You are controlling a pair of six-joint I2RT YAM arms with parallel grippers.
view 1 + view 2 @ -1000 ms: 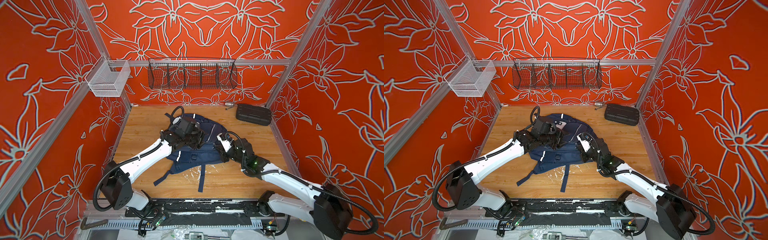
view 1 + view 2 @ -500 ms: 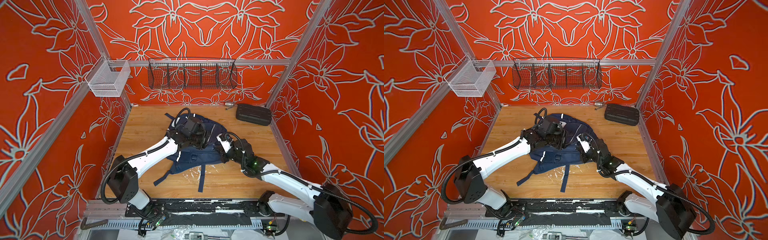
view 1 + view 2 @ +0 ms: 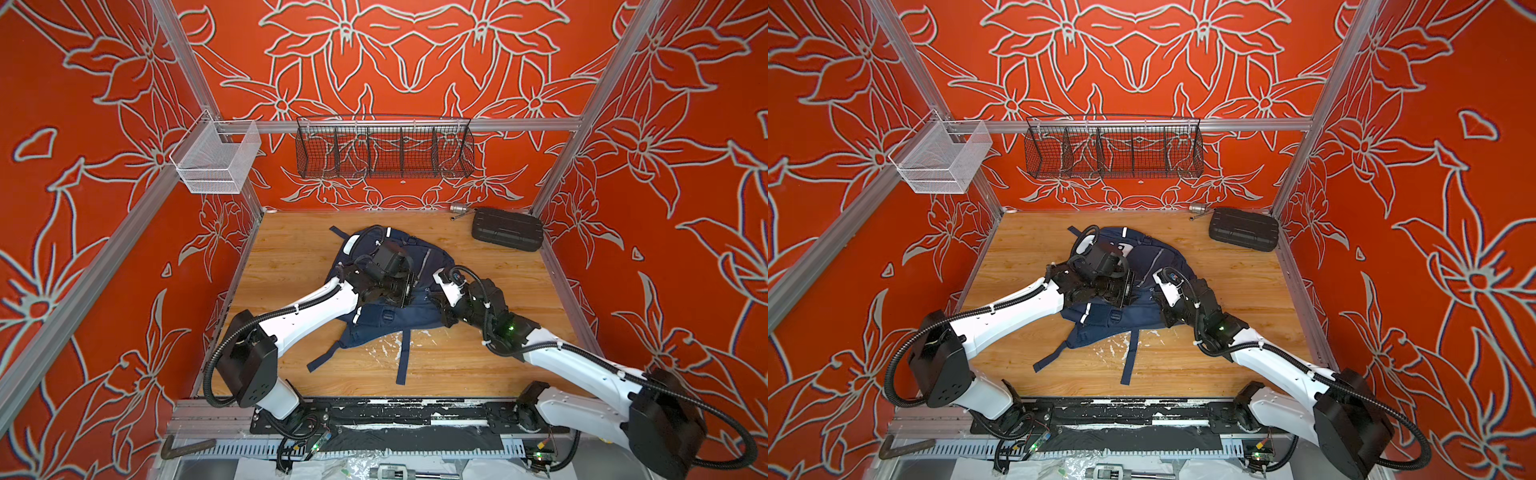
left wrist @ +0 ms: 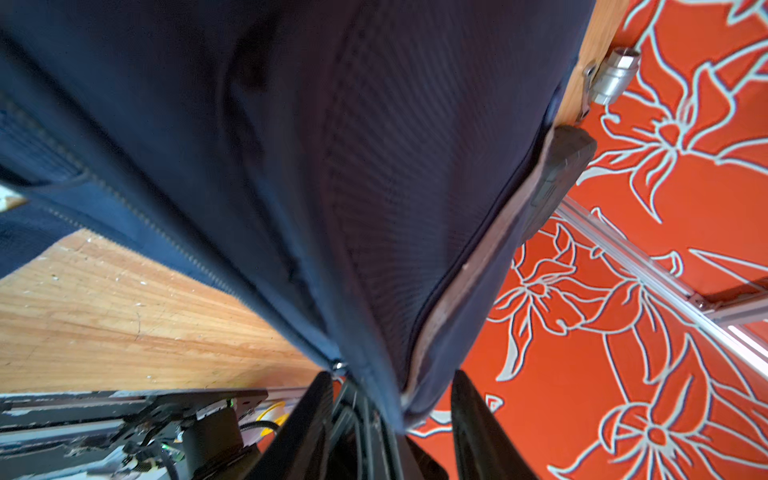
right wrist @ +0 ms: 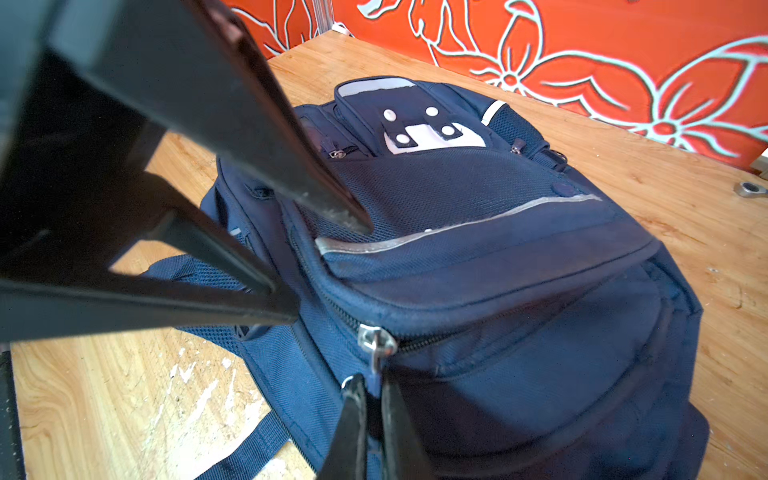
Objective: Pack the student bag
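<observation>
The navy backpack (image 3: 392,322) lies flat in the middle of the wooden table (image 3: 291,253), its straps trailing toward the arms. I cannot see what is inside it. The right claw (image 5: 371,380) is pinched tight on the zip pull (image 5: 376,347) at the backpack's right side. The left claw (image 4: 390,376) straddles a seam of the backpack with its fingers apart, and I cannot tell whether it grips. A shut black case (image 3: 507,229) sits in the far right corner, well apart. A wire basket (image 3: 384,147) and a white mesh basket (image 3: 216,166) hang on the rails.
</observation>
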